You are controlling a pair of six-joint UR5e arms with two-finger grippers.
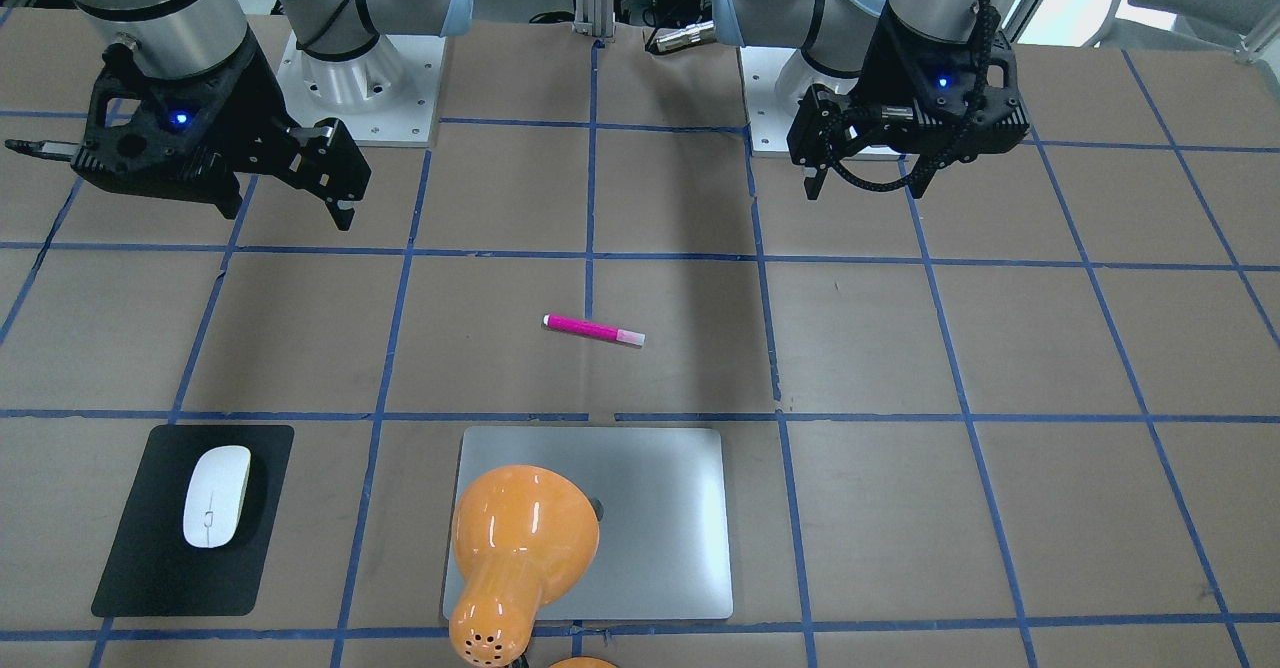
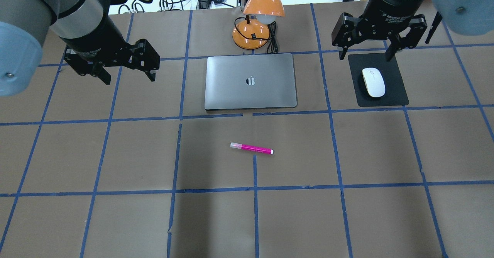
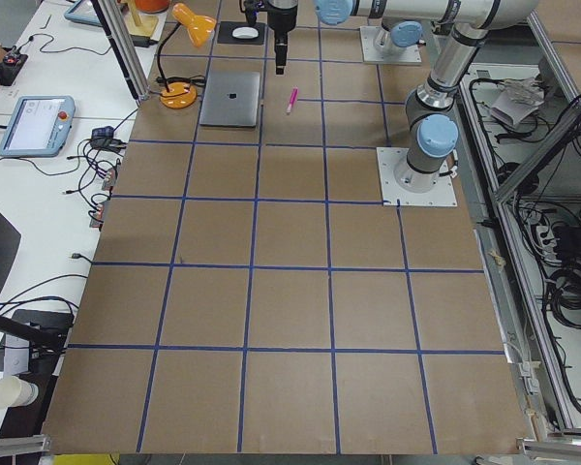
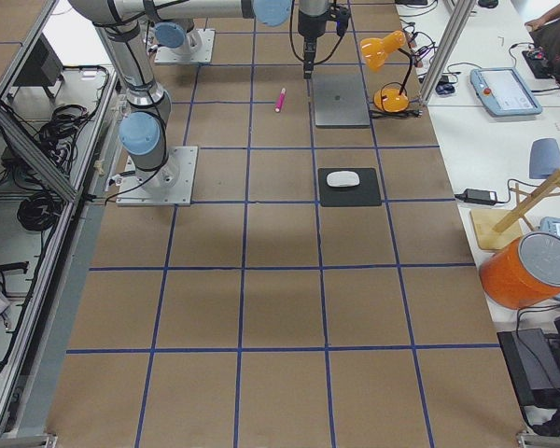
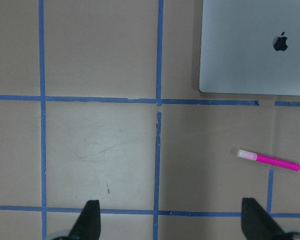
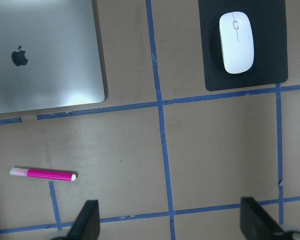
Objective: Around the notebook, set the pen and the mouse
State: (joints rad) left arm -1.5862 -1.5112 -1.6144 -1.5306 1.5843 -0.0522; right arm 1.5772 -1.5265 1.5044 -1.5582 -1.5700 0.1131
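Both grippers hung raised, jaws spread, holding nothing: left (image 2: 125,69), right (image 2: 366,45). Pen (image 2: 251,148) lay flat on the table, well apart from the notebook (image 2: 251,81), on its robot side. Mouse (image 2: 373,82) sat on a black mat (image 2: 397,95) to the notebook's right.

Best approach, judged: descend onto the pen's mid-barrel, jaws across its width. No containers present.

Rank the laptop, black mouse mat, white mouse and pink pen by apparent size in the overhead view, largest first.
1. Laptop
2. Black mouse mat
3. White mouse
4. Pink pen, longer than the mouse but far slimmer
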